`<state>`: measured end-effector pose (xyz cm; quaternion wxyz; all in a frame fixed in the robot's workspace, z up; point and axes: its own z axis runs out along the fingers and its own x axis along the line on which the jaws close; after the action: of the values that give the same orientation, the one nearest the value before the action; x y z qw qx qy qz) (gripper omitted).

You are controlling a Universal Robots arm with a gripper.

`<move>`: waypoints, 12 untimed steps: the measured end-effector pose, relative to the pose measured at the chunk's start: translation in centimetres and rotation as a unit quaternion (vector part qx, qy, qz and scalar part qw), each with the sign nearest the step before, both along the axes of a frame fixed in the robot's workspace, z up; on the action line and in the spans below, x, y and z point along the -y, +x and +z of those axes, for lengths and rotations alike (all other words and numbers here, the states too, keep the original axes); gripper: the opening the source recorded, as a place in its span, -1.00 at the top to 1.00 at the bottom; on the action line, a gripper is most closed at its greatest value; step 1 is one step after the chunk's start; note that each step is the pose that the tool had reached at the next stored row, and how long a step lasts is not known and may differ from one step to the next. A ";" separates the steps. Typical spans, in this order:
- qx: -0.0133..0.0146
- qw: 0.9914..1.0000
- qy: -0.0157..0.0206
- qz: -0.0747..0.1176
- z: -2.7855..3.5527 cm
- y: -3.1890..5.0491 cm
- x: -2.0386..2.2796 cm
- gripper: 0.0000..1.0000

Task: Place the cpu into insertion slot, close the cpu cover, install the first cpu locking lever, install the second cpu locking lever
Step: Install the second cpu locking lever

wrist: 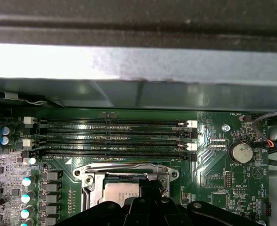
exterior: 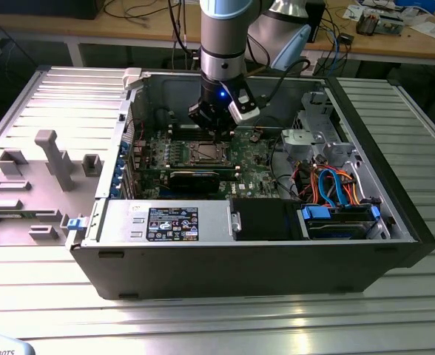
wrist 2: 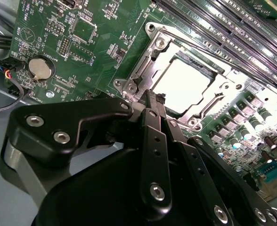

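Note:
Inside the open computer case, the insertion slot point(exterior: 205, 153) sits on the green motherboard. The shiny silver cpu point(wrist 2: 185, 84) lies flat in it, also visible in the first wrist view point(wrist: 122, 194). The cpu cover point(wrist 2: 145, 70), a silver frame, lies down around the chip. A thin locking lever rod point(wrist 2: 199, 46) runs along the slot's side next to the memory slots. My gripper point(wrist 2: 153, 96) is shut, its black fingertips pressed together with nothing held. The tips are at the slot's rim, at the edge of the cover. In the exterior view the gripper point(exterior: 219, 132) hangs just above the slot.
Long memory slots point(wrist: 115, 136) run beside the socket, and a coin battery point(wrist: 240, 152) sits nearby. A black expansion card point(exterior: 195, 177) stands in front of the socket. The case walls point(exterior: 140, 96), a power supply point(exterior: 166, 220) and a cabled drive cage point(exterior: 336, 188) surround it. A grey fixture plate point(exterior: 32, 185) lies outside.

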<state>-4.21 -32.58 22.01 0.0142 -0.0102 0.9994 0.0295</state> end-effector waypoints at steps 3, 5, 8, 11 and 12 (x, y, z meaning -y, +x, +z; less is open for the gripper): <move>0.000 1.000 0.000 0.000 0.00 0.00 0.01 0.79; 0.000 1.000 0.000 0.000 0.00 0.00 0.01 0.79; 0.000 1.000 0.000 0.000 0.00 0.00 0.02 0.79; 0.000 1.000 0.000 0.000 0.04 0.00 0.27 0.79; 0.000 1.000 0.000 0.000 0.09 -0.01 0.27 0.79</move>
<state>-4.21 -32.85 22.10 0.0141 -0.0102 0.9994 0.0294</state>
